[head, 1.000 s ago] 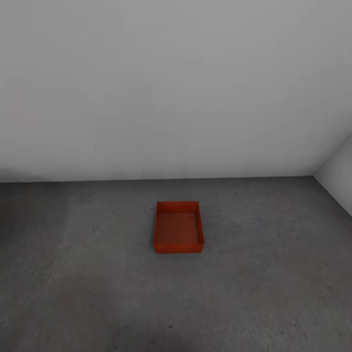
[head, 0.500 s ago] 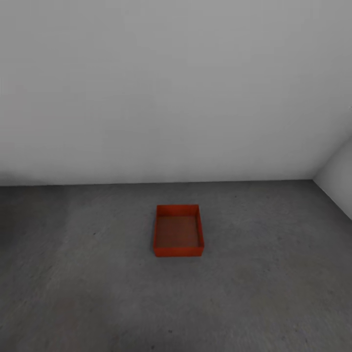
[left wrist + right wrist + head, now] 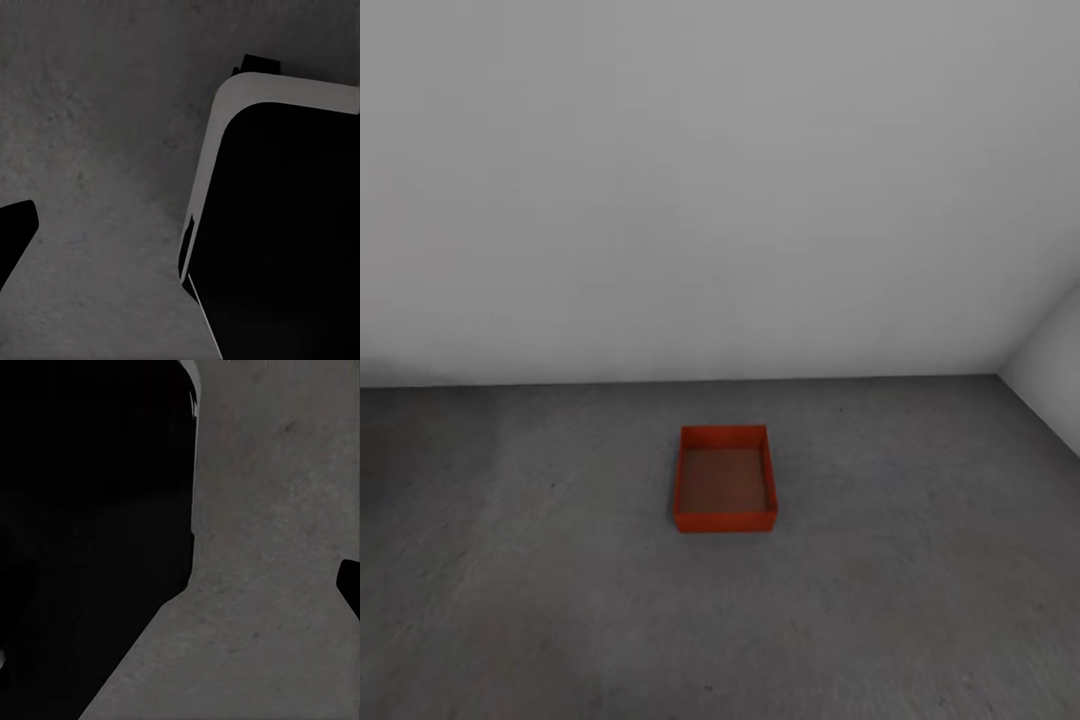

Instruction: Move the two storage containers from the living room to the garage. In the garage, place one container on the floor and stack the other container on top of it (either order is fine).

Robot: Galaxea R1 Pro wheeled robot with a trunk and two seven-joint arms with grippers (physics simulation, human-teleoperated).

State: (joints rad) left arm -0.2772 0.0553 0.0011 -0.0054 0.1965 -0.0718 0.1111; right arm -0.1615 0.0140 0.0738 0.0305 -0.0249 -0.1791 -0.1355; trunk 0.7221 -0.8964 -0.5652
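One red-orange storage container [image 3: 724, 480] sits open side up on the dark grey concrete floor [image 3: 540, 580] of the garage, a short way in front of the pale grey wall [image 3: 710, 200]. Nothing lies inside it. In the left wrist view, one dark fingertip [image 3: 13, 238] of my left gripper shows at the frame's edge over bare floor. In the right wrist view, one dark fingertip [image 3: 349, 585] of my right gripper shows the same way. Neither gripper holds anything, and both are far from the container.
A second pale wall [image 3: 1055, 370] meets the first at the corner on the right. My own dark base [image 3: 285, 225] with its light rim fills much of the left wrist view. The base [image 3: 90, 532] also covers much of the right wrist view.
The whole head view has shifted: the container and the wall's foot sit slightly lower in the picture, so the camera has tilted up slightly. The container itself has not moved.
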